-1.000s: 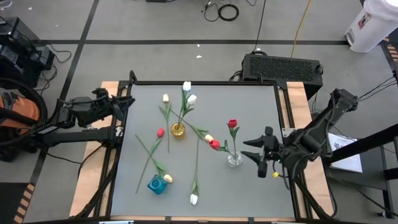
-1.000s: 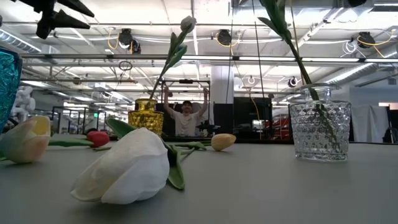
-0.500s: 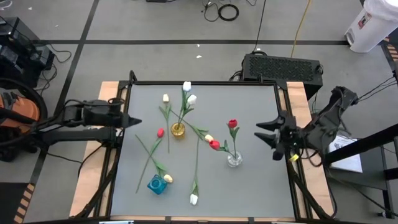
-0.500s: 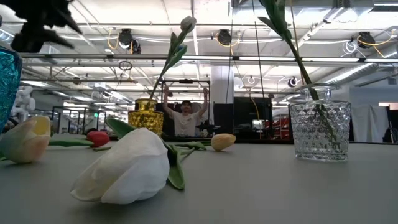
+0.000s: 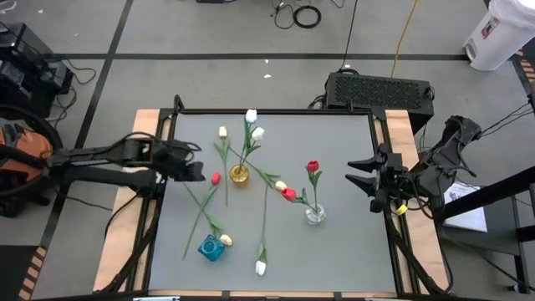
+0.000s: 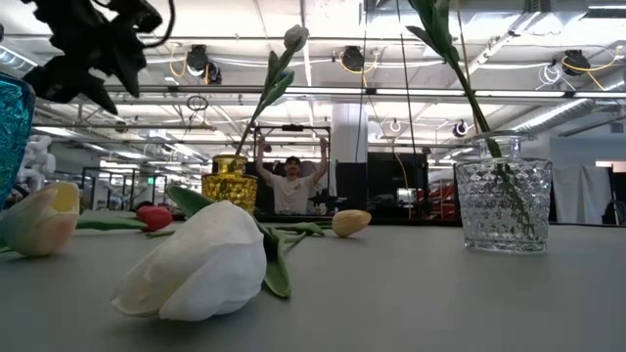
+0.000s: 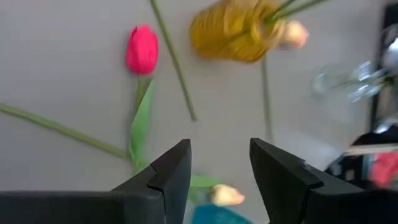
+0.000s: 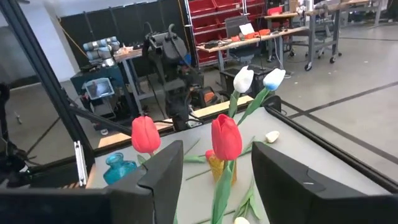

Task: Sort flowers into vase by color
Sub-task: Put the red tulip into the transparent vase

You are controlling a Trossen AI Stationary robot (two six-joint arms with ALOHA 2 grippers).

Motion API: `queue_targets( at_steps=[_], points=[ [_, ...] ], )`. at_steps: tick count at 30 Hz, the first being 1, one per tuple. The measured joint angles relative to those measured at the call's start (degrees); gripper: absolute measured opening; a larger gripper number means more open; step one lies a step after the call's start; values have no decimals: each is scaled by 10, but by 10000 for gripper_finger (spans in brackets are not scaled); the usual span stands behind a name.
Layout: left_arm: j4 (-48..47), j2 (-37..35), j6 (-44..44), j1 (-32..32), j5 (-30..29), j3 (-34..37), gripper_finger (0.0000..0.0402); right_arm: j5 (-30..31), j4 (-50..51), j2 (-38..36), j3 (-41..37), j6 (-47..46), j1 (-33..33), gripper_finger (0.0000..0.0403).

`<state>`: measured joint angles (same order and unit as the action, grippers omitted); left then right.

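My left gripper (image 5: 199, 170) hangs open above the table's left part, just left of a loose red tulip head (image 5: 216, 178); in its wrist view the head (image 7: 142, 50) lies beyond the open fingers (image 7: 217, 163). My right gripper (image 5: 358, 176) waits open at the right edge. A gold vase (image 5: 240, 175) holds white tulips (image 5: 253, 124). A clear vase (image 5: 315, 215) holds a red tulip (image 5: 313, 166). Yellow (image 5: 222, 132), yellow (image 5: 281, 186), red (image 5: 289, 195) and white (image 5: 261, 267) tulips lie flat on the table. A blue vase (image 5: 211, 247) has a yellow head (image 5: 226, 240) beside it.
The loose stems cross each other between the gold vase and the blue vase. A black box (image 5: 380, 89) sits beyond the table's far right corner. A person (image 6: 291, 186) stands far behind the table in the low view. Bare grey tabletop (image 5: 343, 259) shows near the right front corner.
My left gripper has moved from the table's left edge rightward over the table, toward the loose red tulip head. My right gripper has drawn back from the clear vase toward the right edge and a little toward the far edge. No flower has moved.
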<state>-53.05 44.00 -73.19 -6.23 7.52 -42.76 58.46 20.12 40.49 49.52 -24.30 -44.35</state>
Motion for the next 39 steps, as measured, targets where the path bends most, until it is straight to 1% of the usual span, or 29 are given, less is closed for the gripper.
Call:
queue_targets(
  at_steps=[3, 6, 11, 14, 20, 24, 31, 39],
  points=[
    [-3, 43, 0, 29, -2, 0, 171, 0, 4, 0, 0, 2, 0, 183],
    [-3, 81, -14, 55, -19, 0, 171, -1, 17, 0, 0, 0, 0, 183],
    [-2, 138, -30, 86, -77, 0, 171, -1, 26, 0, 0, -3, 0, 183],
    [-1, 169, -30, 90, -96, 0, 171, -1, 26, 0, 0, -3, 0, 183],
    [5, 220, -28, 90, -109, 0, 171, -1, 19, 0, 0, -5, 0, 183],
    [38, 249, 2, 90, -125, 0, 171, 0, 8, 0, 0, -5, 0, 183],
    [41, 297, 18, 90, -136, 0, 171, 0, 7, 0, 0, -34, 0, 183],
    [48, 353, 36, 90, -141, 0, 171, 2, 7, 0, 0, -35, 0, 183]
  ],
)
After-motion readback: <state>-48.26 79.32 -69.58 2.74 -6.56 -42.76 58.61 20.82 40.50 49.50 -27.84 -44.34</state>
